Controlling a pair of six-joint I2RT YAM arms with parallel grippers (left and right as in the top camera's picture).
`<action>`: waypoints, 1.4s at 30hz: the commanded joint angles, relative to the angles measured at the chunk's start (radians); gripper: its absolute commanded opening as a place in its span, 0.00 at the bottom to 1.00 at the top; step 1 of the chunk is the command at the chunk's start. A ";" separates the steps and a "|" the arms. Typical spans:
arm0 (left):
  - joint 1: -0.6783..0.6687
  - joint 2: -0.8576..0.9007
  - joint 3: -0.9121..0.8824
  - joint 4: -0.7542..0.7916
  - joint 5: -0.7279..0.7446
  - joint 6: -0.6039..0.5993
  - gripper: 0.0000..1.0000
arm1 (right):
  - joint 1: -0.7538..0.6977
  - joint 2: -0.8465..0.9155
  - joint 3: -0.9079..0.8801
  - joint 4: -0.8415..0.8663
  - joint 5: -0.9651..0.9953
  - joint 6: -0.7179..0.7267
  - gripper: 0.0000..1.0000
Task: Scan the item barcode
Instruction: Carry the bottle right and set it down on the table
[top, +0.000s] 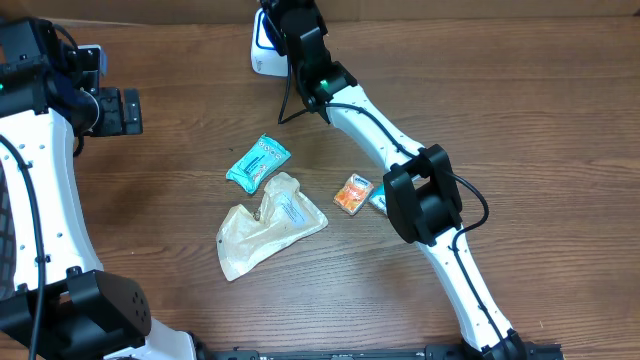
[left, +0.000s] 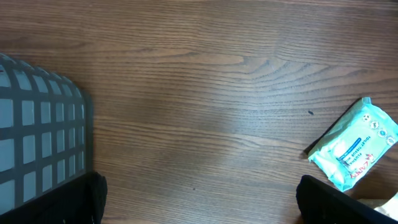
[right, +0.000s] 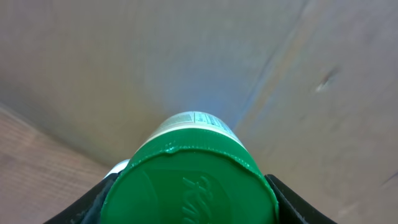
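Observation:
My right gripper (right: 189, 200) is shut on a bottle with a green cap (right: 193, 180), and the bottle's label end points away toward a cardboard wall. From overhead, that gripper (top: 290, 28) sits at the table's back edge, right beside a white barcode scanner (top: 262, 50) lit blue. The bottle itself is hidden under the arm there. My left gripper (top: 120, 110) hovers open over bare wood at the far left. In the left wrist view its fingers (left: 93, 198) stand wide apart with nothing between them.
A teal wipes packet (top: 258, 163) (left: 354, 144), a crumpled beige bag (top: 270, 222) and a small orange packet (top: 353, 193) lie mid-table. A blue item (top: 378, 201) peeks from under the right arm. A grey mesh basket (left: 37, 143) is at the left.

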 joint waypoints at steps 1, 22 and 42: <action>-0.004 0.006 -0.004 0.000 0.000 -0.018 1.00 | -0.015 -0.232 0.019 -0.064 -0.053 0.085 0.29; -0.005 0.006 -0.004 -0.001 0.000 -0.018 1.00 | -0.277 -0.649 0.018 -1.634 -0.150 0.867 0.20; -0.005 0.006 -0.004 -0.001 0.000 -0.018 1.00 | -0.502 -0.335 -0.170 -1.512 -0.193 0.867 0.22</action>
